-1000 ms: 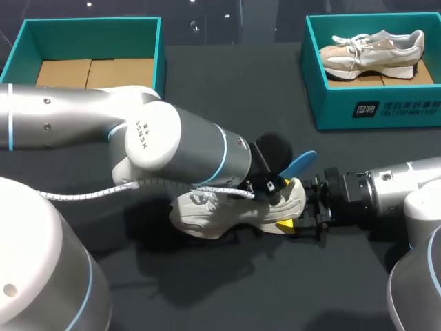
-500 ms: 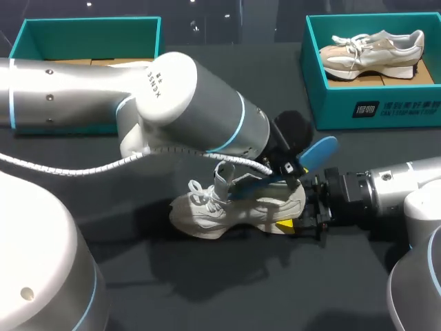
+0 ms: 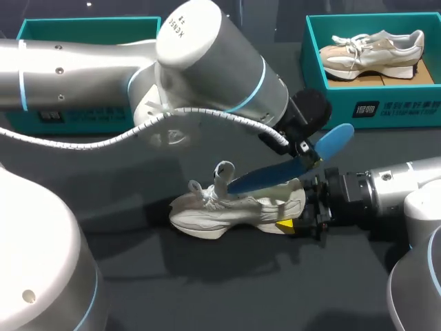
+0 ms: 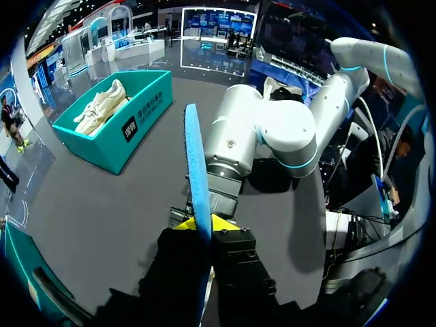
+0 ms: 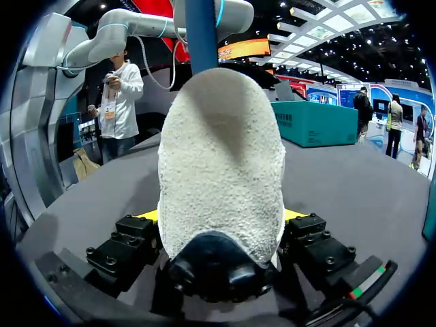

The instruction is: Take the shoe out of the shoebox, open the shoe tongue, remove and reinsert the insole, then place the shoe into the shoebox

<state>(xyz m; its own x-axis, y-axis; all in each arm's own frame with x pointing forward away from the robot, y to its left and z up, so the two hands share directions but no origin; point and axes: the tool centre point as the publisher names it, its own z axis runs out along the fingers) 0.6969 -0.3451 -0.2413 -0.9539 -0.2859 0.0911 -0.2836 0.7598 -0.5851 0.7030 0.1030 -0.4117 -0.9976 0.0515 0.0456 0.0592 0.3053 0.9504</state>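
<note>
Dark grey table point(image 3: 207, 276) fills most of my screen, with the shoe point(image 3: 238, 210) resting on its sole near the middle, toe toward my left side and heel toward my right; the right pincer point(image 3: 303, 219) is closed on that heel, and its own wrist view shows the yellow tips pressed against both flanks; neither it nor the shoe has shifted over the last second. What has changed is the left arm; it has risen and swung back, and the left pincer point(image 3: 308, 153), clamped thinly on the blue insole point(image 3: 275, 174), has drawn it out along a slant; a second ago only the rear end poked above the collar, whereas now almost the whole length hangs in the air, its front tip just beside the upright tongue point(image 3: 222, 176); I cannot tell whether that tip is still inside the opening. In the left wrist view the insole stands edge-on between the fingers. I judge the removal all but finished, so the next step is to feed it back in, which needs the heel held as steady as it is. Waiting at the far left, partly behind my arm, is the empty box point(image 3: 89, 22); the second box point(image 3: 331, 110) at the far right holds a second shoe point(image 3: 372, 49).
</note>
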